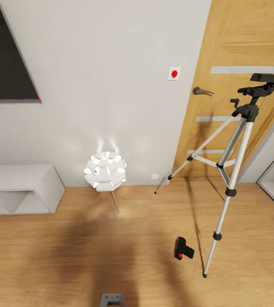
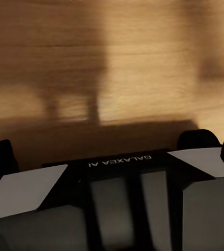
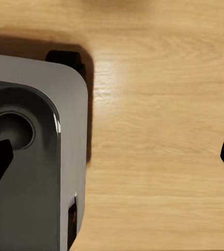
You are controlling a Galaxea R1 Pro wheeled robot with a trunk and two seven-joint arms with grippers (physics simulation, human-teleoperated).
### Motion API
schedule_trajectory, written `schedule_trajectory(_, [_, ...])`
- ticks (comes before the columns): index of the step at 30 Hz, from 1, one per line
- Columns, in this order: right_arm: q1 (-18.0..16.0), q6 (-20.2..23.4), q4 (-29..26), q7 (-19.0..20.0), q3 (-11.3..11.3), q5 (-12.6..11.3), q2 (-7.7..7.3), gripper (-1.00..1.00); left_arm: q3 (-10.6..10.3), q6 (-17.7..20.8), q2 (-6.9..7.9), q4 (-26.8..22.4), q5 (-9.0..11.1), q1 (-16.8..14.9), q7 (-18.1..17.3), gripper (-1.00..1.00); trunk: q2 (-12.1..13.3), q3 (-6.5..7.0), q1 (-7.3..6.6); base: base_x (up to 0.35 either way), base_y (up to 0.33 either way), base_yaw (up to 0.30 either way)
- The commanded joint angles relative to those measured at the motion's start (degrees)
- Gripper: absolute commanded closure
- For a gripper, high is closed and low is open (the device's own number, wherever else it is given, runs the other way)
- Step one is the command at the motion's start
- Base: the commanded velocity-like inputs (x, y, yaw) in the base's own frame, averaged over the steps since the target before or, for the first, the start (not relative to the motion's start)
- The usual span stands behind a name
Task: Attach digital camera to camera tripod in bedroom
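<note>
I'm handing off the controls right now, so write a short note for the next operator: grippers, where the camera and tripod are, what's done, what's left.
Left gripper: open, empty, above the wood floor.
Right gripper: open, empty, over floor beside the robot's grey base.
Digital camera: lying on the floor near the tripod's front foot.
Camera tripod: standing by the wooden door, head bare.
Done: nothing yet. Left: pick up the camera, mount it on the tripod head.

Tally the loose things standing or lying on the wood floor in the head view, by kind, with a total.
Digital camera: 1
Camera tripod: 1
White floor lamp: 1
Grey shelf unit: 2
Total: 5
</note>
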Motion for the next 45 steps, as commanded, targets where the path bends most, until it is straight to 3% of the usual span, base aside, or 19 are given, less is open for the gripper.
schedule_trajectory(1, [0.0,0.0,0.0,0.2,0.0,0.0,-0.02,-1.00,0.0,0.3,0.00,-0.1,0.4,0.0,0.0,-1.00,0.0,-0.08,0.00,0.021,-0.012,-0.158])
schedule_trajectory(20, [0.0,0.0,0.0,0.1,-0.2,0.0,0.01,-1.00,0.3,0.7,-0.03,-0.4,0.4,-0.1,-0.1,-1.00,0.0,-0.74,0.00,0.004,-0.003,-0.161])
schedule_trajectory(26, [0.0,0.0,0.0,0.1,-0.5,-0.1,0.03,-1.00,0.3,2.1,-0.03,-0.8,2.1,-0.1,-0.1,-1.00,0.0,-0.95,0.00,0.000,0.000,-0.163])
schedule_trajectory(28, [0.0,0.0,-0.1,0.0,-0.6,-0.1,0.01,-1.00,0.3,3.2,0.19,-0.8,4.1,-0.2,-0.2,-1.00,0.0,-1.01,0.00,0.000,0.000,-0.163])
schedule_trajectory(29, [0.0,0.0,-0.1,0.0,-0.6,-0.1,0.01,-1.00,0.3,3.2,0.19,-0.8,4.1,-0.2,-0.2,-1.00,0.0,-1.03,0.00,0.000,0.000,-0.163])
schedule_trajectory(34, [0.0,0.0,-0.3,0.1,-0.7,-0.2,-0.01,-1.00,0.2,5.5,2.52,-1.0,11.2,-0.4,-0.2,-1.00,0.0,-1.08,0.00,0.000,0.000,-0.168])
schedule_trajectory(35, [0.0,0.0,-0.3,0.1,-0.7,-0.2,-0.01,-1.00,0.2,5.5,2.52,-1.0,11.2,-0.4,-0.2,-1.00,0.0,-1.08,0.00,0.000,0.000,-0.178])
schedule_trajectory(38, [0.0,0.0,-0.3,0.1,-0.7,-0.2,-0.02,-1.00,0.2,6.1,3.86,-1.1,15.6,-0.5,-0.2,-1.00,0.0,-1.00,0.00,0.000,0.000,-0.196])
schedule_trajectory(39, [0.0,0.0,-0.3,0.1,-0.7,-0.2,-0.02,-1.00,0.2,6.1,3.86,-1.1,15.6,-0.5,-0.2,-1.00,0.0,-0.97,0.00,0.000,0.000,-0.205])
schedule_trajectory(41, [0.0,-0.1,-0.4,0.0,-0.7,-0.2,0.01,-1.00,0.2,6.4,4.64,-1.1,17.9,-0.6,-0.2,-1.00,-0.4,-1.07,0.22,0.000,0.000,-0.216])
schedule_trajectory(45, [0.0,-0.1,-0.4,0.0,-0.7,-0.3,0.06,-1.00,0.2,6.6,5.65,-1.2,20.3,-0.8,-0.3,-1.00,-2.0,-1.62,1.10,0.000,0.000,-0.230])
